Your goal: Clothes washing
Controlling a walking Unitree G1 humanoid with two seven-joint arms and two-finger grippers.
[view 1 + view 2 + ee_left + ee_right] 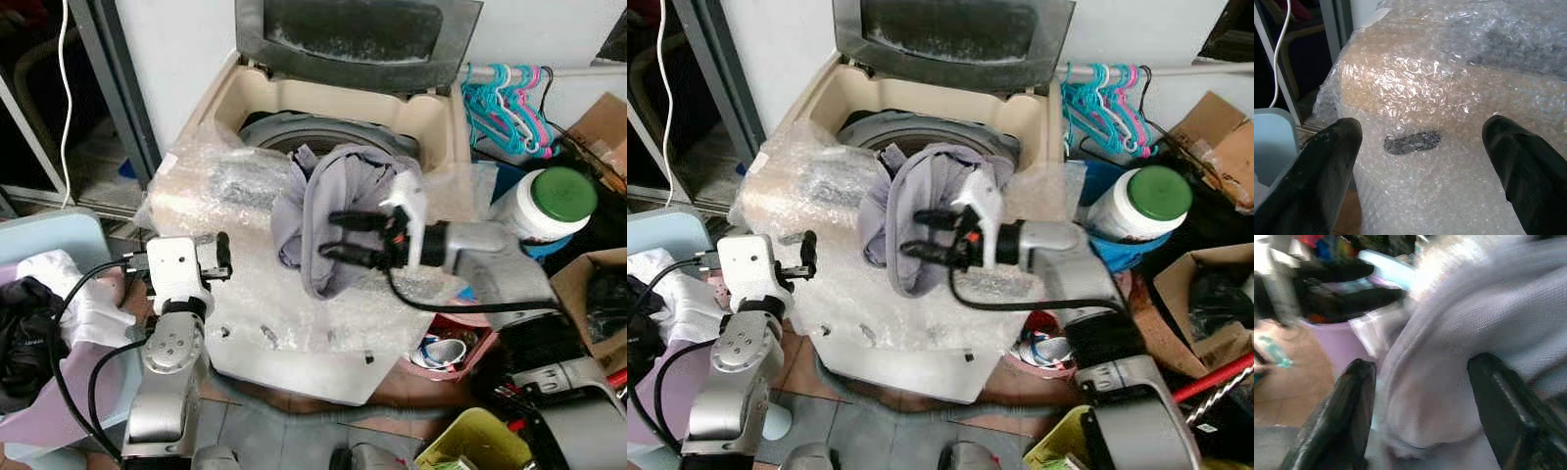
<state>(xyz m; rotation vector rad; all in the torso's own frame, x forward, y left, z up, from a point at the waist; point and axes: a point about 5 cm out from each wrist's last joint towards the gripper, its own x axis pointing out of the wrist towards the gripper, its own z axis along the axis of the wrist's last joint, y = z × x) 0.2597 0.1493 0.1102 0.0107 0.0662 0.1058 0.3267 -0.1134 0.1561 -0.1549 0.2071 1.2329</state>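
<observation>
Right gripper (335, 237): your jaws stand wide against the grey garment (328, 211).
Garment: draped over the washing machine (431, 117) rim, near side.
Left gripper (1422, 147): jaws wide, holding nothing.

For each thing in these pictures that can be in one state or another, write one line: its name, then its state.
Washer lid: raised open.
Grey garment: draped over the tub's front rim, partly hanging outside.
Right gripper: open, fingers either side of the garment.
Left gripper: open, holding nothing, facing the bubble wrap.
White jar: green lid on.
Laundry basket: holding clothes.
</observation>
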